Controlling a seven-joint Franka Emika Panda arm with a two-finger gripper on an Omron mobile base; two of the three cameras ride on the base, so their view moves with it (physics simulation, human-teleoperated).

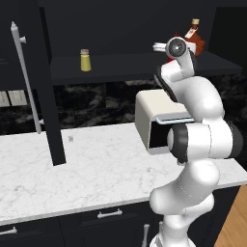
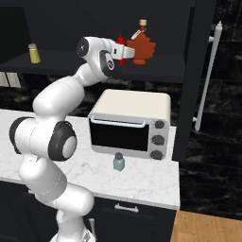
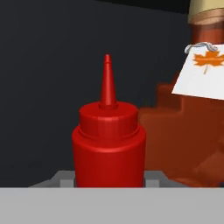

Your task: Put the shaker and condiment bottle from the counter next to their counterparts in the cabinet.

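Cabinet: one wide black shelf. Held a yellow shaker toward its left end and a brown maple-leaf bottle with white tag toward its right end. Red squeeze bottle stood upright just beside the brown bottle, gripper clamped on its body. Counter: toaster oven near the right end; blue-grey shaker in front of it, near the front edge.

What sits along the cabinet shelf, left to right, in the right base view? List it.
Yellow shaker → red squeeze bottle, held in the hand → brown maple-leaf bottle.
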